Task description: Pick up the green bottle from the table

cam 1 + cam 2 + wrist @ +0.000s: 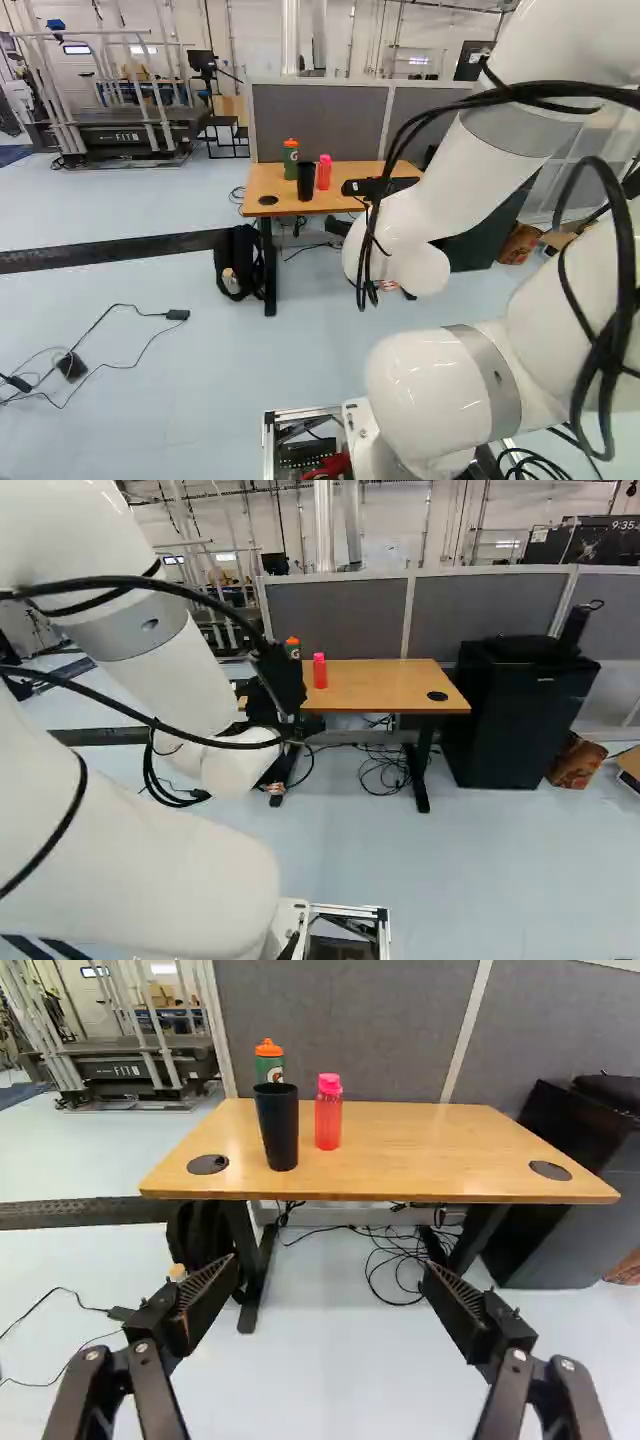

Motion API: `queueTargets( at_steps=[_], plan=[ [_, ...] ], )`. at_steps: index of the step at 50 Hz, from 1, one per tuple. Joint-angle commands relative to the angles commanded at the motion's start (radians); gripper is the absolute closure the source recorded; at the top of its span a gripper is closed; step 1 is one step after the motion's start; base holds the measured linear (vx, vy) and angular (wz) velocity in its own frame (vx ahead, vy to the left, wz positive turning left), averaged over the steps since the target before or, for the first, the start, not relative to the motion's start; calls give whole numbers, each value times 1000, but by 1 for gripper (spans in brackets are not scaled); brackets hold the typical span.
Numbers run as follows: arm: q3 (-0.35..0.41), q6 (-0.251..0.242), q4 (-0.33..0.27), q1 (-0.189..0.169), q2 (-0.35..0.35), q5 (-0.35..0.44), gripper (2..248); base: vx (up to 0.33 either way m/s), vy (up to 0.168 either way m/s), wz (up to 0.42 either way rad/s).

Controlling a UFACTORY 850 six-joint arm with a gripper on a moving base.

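The gripper [283, 692] is spread wide, nothing between its fingers. Beyond, in the left base view's upper middle, the table [350, 173] bears a black cup [306, 182], a pink bottle [324, 173] and, behind the cup, the green bottle [290, 161], upright, long axis vertical, orange cap up.

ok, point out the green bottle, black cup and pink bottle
Green bottle [270, 1069]: wrist view, on the upper part of its body.
Black cup [279, 1128]: wrist view, on the middle of its side.
Pink bottle [328, 1122]: wrist view, on the middle of its body.
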Motion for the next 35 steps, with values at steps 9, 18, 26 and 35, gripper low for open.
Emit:
queueTargets(
  at_steps=[9,18,26,35],
  plan=[
    [0,0,0,0,0,0,3,241,0,-28],
    [0,0,0,0,0,0,3,240,1,-27],
    [0,0,0,0,0,0,3,252,1,-27],
    [0,0,0,0,0,0,3,240,2,-27]
  ],
)
